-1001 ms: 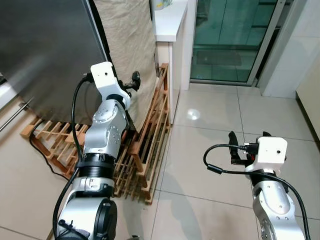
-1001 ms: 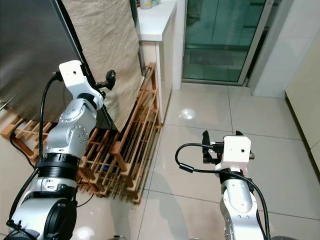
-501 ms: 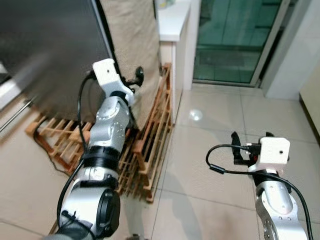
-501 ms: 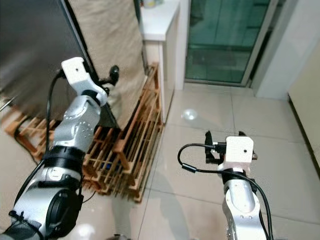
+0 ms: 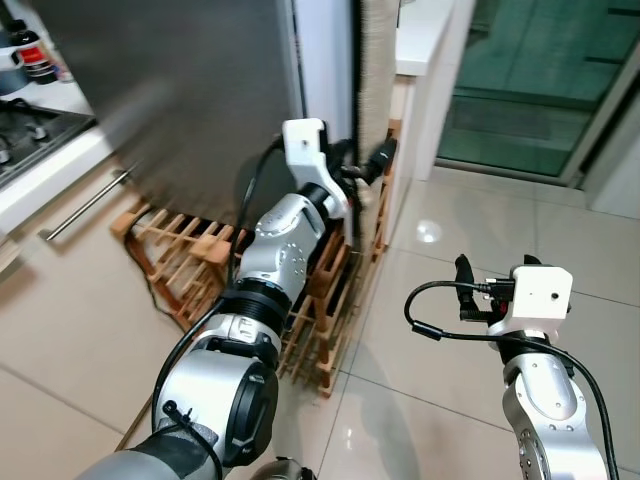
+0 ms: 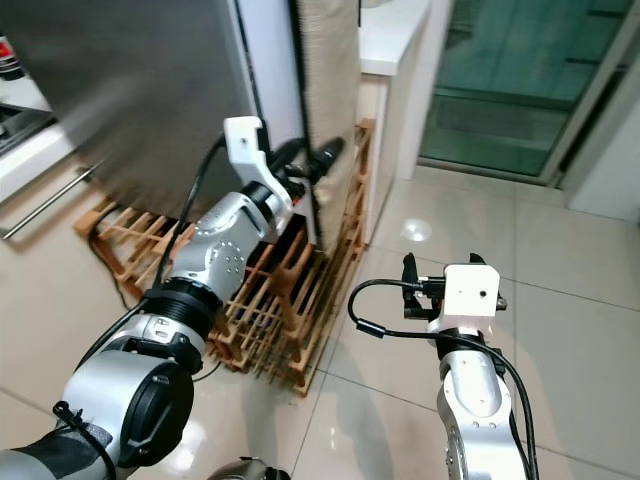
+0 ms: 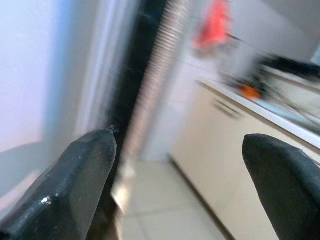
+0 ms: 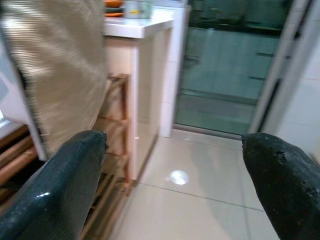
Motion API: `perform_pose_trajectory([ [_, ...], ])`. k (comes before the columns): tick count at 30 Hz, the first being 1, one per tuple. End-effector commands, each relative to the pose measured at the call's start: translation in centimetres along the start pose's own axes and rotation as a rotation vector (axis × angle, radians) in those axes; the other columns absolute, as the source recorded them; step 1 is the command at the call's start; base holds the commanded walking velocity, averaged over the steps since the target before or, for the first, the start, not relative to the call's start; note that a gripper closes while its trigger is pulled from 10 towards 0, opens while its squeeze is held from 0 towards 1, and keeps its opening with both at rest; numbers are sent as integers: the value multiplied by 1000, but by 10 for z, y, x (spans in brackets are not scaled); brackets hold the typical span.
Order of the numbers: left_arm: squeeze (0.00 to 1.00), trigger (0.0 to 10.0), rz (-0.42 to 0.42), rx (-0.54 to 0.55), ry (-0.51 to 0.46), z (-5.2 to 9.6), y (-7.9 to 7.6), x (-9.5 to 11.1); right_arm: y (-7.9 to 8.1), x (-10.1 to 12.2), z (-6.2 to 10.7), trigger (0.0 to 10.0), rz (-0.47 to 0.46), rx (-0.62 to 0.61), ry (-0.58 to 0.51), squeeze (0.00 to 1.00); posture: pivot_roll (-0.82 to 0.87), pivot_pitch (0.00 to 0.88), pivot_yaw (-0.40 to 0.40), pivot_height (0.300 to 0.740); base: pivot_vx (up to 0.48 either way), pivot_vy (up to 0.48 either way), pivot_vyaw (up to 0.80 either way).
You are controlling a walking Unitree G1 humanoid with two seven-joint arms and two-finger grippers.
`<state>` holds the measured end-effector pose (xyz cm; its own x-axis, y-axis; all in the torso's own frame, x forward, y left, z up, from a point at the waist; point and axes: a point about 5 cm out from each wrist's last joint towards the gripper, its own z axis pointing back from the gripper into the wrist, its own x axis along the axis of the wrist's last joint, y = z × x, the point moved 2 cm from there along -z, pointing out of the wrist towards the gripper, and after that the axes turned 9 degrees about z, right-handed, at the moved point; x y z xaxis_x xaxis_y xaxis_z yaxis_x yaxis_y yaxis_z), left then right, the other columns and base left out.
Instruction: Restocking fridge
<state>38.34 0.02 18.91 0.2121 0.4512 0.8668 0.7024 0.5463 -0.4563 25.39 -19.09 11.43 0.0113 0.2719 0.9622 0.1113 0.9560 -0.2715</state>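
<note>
The fridge [image 5: 190, 90] stands at the left with its door partly open and its white inside showing. My left gripper [image 5: 372, 165] is raised at that opening, by the dark edge of the fridge's beige door. Its fingers [image 7: 85, 170] are spread wide, open, with nothing between them. My right gripper [image 5: 495, 270] hangs low over the tiled floor, open and holding nothing; its fingers [image 8: 65, 175] point toward the fridge door and counter.
Wooden slatted racks [image 5: 190, 260] lie on the floor under the fridge. A white counter [image 5: 425, 30] and a glass door [image 5: 540, 70] stand behind. A stove [image 5: 30, 125], a bottle [image 5: 35, 60] and a drawer handle [image 5: 90, 205] are at the left.
The camera has swung left, bringing the stove into view. My left arm now reaches further forward to the fridge's edge. The right gripper keeps its pose.
</note>
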Motion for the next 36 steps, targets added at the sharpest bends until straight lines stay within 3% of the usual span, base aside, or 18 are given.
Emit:
perform_pose_trajectory([
  [1, 0, 10000, 162, -318, 30, -44, -112, -38, 0, -2, -1, 10000, 0, -12, 4, 0, -239, 0, 128, 740, 0, 0, 0],
  [2, 0, 10000, 130, -402, 58, -44, -130, -44, -1, -1, 0, 10000, -15, -27, 6, 0, -244, 0, 134, 740, 0, 0, 0],
  [5, 0, 10000, 93, -415, 62, -42, -127, -42, -4, -2, 0, 10000, -24, -45, 10, 0, -244, 0, 137, 740, 0, 0, 0],
  [8, 0, 10000, 68, -263, 13, -36, -88, -23, -8, -4, 0, 10000, -32, -64, 22, 0, -234, 0, 135, 740, 0, 0, 0],
  [11, 0, 10000, 66, -194, -25, -29, -67, -10, -9, -5, -2, 10000, -41, -68, 25, 0, -216, 0, 127, 740, 0, 0, 0],
  [15, 0, 10000, -15, 66, -150, 19, 5, 27, -9, -4, -15, 10000, -61, -55, 18, 0, -173, 0, 106, 740, 0, 0, 0],
  [17, 0, 10000, -54, 151, -174, 40, 25, 34, -7, -3, -20, 10000, -64, -41, 12, 0, -149, 0, 95, 740, 0, 0, 0],
  [19, 0, 10000, -66, 175, -181, 46, 30, 36, -7, -2, -22, 10000, -64, -37, 9, 0, -149, 0, 95, 740, 0, 0, 0],
  [20, 0, 10000, -115, 308, -203, 82, 58, 44, -4, 0, -29, 10000, -64, -16, 0, 0, -103, 0, 74, 740, 0, 0, 0],
  [21, 0, 10000, -141, 350, -209, 95, 66, 46, -3, 0, -32, 10000, -65, -9, -2, 0, -103, 0, 74, 740, 0, 0, 0],
  [22, 0, 10000, -141, 350, -209, 95, 66, 46, -3, 0, -32, 10000, -65, -9, -2, 0, -103, 0, 74, 740, 0, 0, 0],
  [23, 0, 10000, -181, 458, -240, 127, 86, 58, -1, 2, -38, 10000, -63, 9, -11, 0, -72, 0, 63, 740, 0, 0, 0],
  [25, 0, 10000, -184, 493, -250, 136, 90, 62, 0, 2, -40, 10000, -63, 13, -14, 0, -72, 0, 63, 740, 0, 0, 0],
  [28, 0, 10000, -235, 600, -270, 169, 99, 69, 3, 5, -47, 10000, -64, 38, -24, 0, -43, 0, 59, 740, 0, 0, 142],
  [30, 0, 10000, -214, 752, -296, 203, 104, 64, 9, 6, -51, 10000, -65, 54, -26, 0, -28, 0, 58, 740, 0, 0, 766],
  [31, 0, 10000, -214, 752, -296, 203, 104, 64, 9, 6, -51, 10000, -65, 54, -26, 0, -28, 0, 58, 740, 0, 0, 750],
  [33, 0, 10000, -189, 907, -301, 230, 110, 51, 12, 3, -52, 10000, -74, 63, -19, 0, -5, 0, 46, 740, 0, 0, 728],
  [36, 0, 10000, -163, 988, -287, 244, 113, 41, 14, -1, -52, 10000, -88, 66, -9, 0, 2, 0, 40, 740, 0, 0, 721],
])
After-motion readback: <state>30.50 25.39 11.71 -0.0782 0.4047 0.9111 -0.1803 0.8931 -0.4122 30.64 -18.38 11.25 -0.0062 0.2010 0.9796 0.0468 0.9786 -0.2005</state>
